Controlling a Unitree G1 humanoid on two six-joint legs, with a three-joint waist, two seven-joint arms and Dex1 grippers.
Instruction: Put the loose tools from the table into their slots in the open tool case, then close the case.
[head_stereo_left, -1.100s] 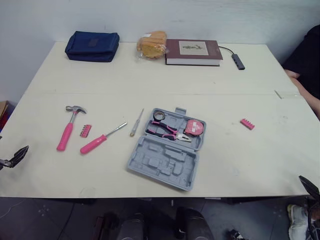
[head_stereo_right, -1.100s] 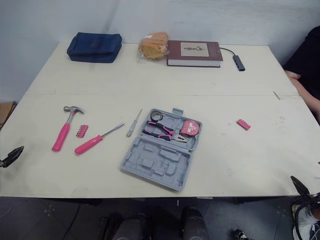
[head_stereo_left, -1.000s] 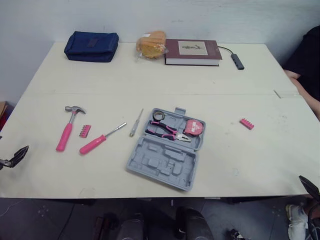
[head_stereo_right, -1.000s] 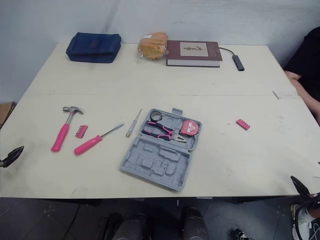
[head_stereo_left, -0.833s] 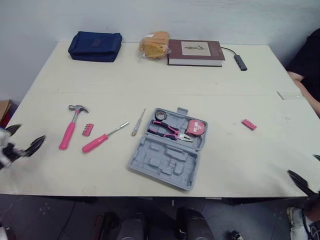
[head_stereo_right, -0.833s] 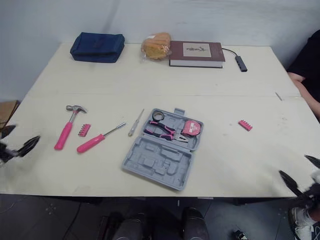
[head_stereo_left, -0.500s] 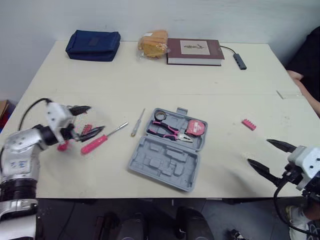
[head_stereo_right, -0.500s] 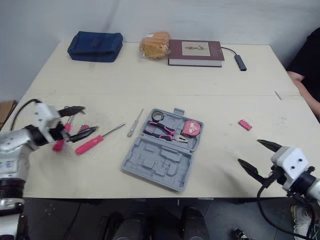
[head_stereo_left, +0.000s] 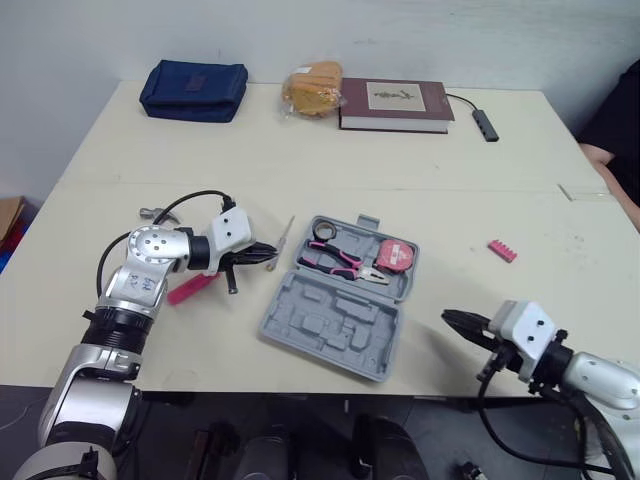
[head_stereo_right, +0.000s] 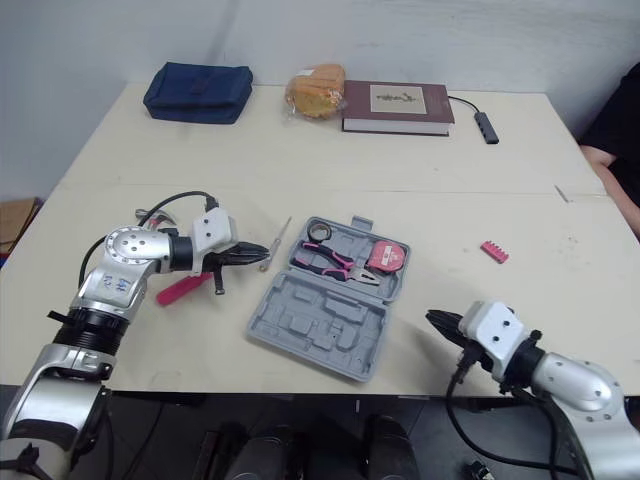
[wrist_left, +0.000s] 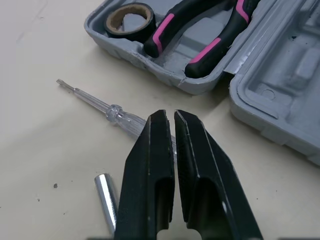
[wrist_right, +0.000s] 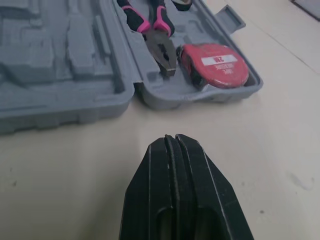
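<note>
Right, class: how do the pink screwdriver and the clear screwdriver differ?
The pink screwdriver has an opaque pink handle; the clear screwdriver has a see-through one. The pink one is thicker, the clear one slimmer. The clear one lies nearer the case than the pink one. Both lie loose on the table.

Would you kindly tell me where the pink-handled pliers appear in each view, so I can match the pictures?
Left eye view: pliers in the far half of the tool case, near the picture's centre.
Right eye view: same place, beside the tape measure.
Left wrist view: their handles beside the black tape roll.
Right wrist view: lying beside the tape measure.
Shared landmark: the grey tool case.
</note>
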